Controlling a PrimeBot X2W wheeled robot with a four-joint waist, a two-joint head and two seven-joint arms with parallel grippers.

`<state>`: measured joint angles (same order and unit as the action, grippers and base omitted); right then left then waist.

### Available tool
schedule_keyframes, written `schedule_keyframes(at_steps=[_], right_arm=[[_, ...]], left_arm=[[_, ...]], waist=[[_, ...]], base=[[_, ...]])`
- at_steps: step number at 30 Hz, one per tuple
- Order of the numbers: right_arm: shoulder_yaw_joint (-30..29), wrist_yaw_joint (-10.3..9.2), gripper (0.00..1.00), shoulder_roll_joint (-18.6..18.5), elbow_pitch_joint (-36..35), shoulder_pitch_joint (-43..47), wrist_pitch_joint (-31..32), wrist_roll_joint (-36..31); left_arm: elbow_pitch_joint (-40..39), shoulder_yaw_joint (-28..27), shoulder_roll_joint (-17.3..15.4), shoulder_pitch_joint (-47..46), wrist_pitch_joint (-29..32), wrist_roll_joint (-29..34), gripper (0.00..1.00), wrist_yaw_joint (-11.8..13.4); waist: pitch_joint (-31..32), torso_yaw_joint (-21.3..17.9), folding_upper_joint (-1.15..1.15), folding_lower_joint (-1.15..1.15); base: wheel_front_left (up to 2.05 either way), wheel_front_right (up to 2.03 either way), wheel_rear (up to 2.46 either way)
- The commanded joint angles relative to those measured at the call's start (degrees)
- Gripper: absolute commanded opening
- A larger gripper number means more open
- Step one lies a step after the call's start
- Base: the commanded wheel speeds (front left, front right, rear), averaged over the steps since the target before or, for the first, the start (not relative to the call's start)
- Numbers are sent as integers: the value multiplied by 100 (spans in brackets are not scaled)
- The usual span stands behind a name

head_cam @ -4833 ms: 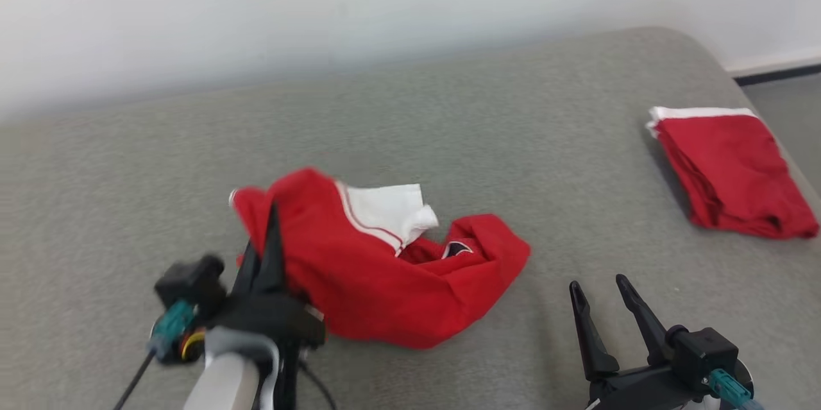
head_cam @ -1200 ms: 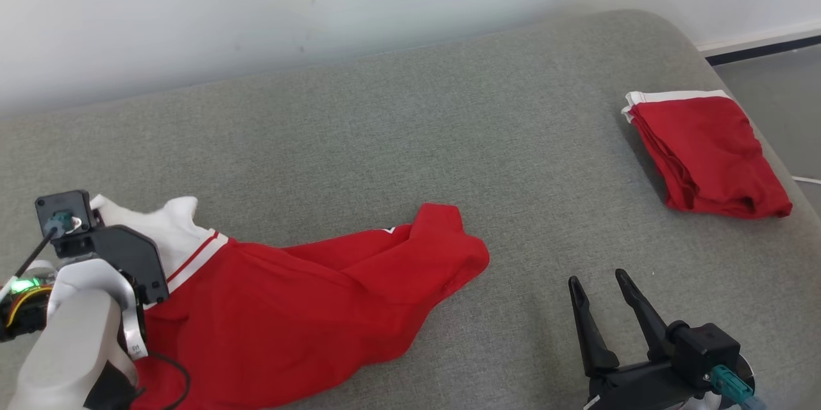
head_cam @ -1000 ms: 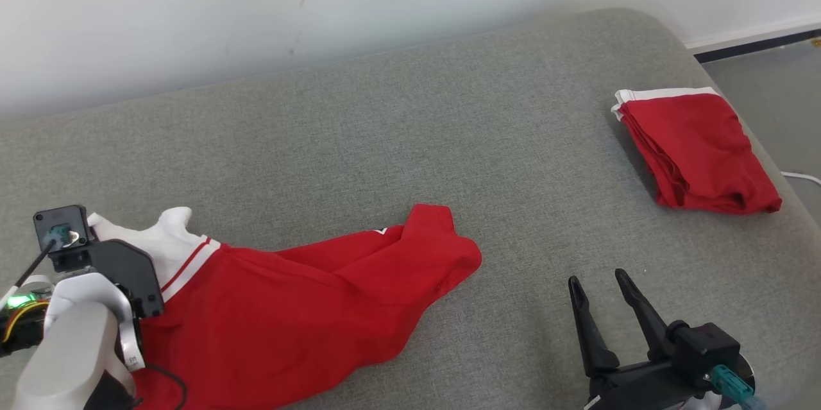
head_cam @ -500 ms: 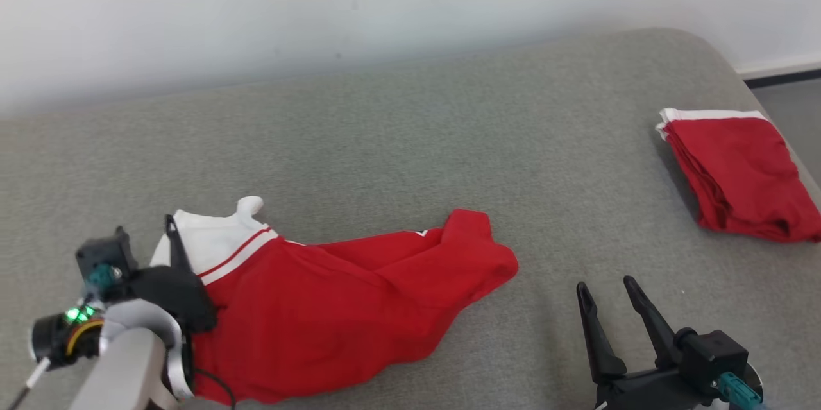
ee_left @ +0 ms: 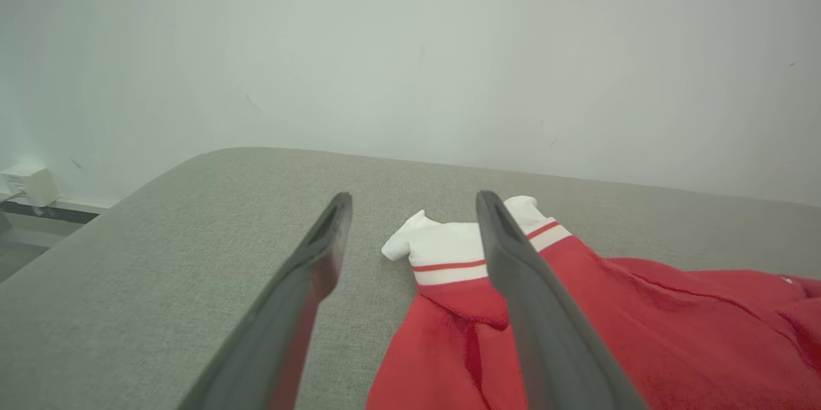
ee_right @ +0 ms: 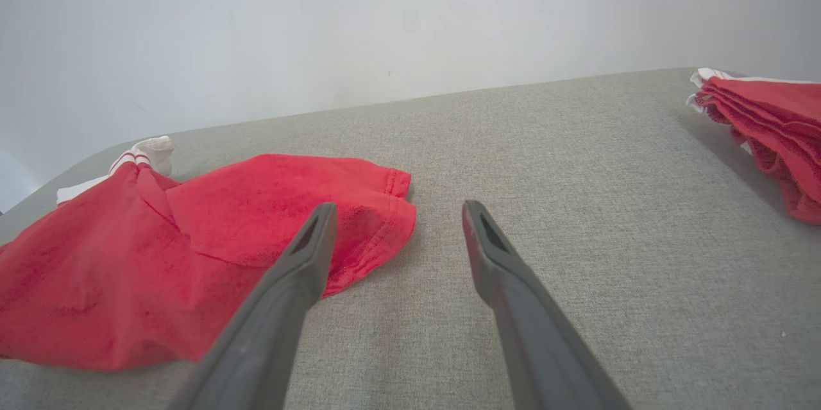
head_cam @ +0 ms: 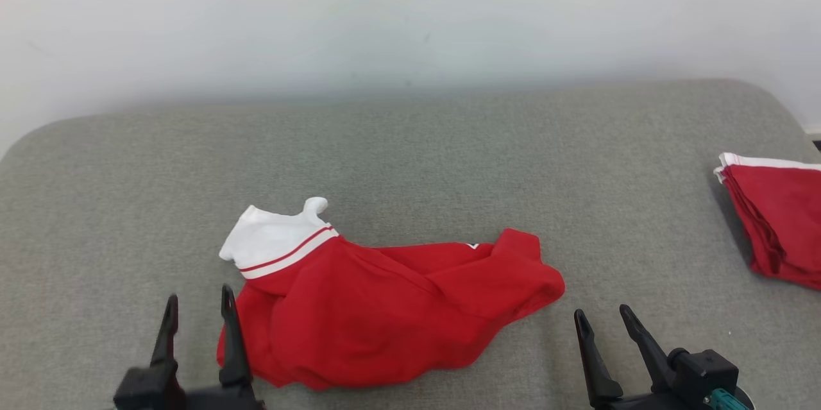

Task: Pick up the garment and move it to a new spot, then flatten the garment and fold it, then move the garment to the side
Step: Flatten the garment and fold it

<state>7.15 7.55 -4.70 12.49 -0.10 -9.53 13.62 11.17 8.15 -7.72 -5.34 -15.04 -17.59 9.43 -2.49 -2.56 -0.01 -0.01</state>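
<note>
Bright, soft, even light leaves the plain white wall point(head_cam: 410, 12) nearly featureless. The crumpled red-and-white cloth garment point(head_cam: 385, 307) throws only a faint shadow onto the grey fabric surface point(head_cam: 449, 153). In wrist views the long dark fingers point(ee_left: 532, 307) blur near the lens.

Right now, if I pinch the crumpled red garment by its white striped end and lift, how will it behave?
Probably floppy: the red garment lies in soft folds, so it should hang limp from the white striped end. Likely light, as the fabric looks thin. Pushed, it would probably bunch rather than slide on the woven grey cushion.
</note>
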Motion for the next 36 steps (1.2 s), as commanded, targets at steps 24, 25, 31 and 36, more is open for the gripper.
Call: schedule_keyframes(at_steps=[24,25,31,36], right_arm=[[-341,-15,100,100,475,209,51,51],[-365,-15,100,101,476,213,45,38],[-541,-15,100,46,547,131,120,42],[-575,-15,100,14,937,-274,631,197]], left_arm=[[-897,-637,451,1507,-17,794,100,-1300],[-884,-658,455,1508,-17,808,100,-1327],[-771,-730,475,1472,-17,833,100,-1389],[-723,-675,484,1397,-17,835,100,-1435]], waist=[[433,471,1,1],[433,468,1,1],[411,472,1,1],[329,550,1,1]], base=[[0,0,0],[0,0,0],[0,0,0],[0,0,0]])
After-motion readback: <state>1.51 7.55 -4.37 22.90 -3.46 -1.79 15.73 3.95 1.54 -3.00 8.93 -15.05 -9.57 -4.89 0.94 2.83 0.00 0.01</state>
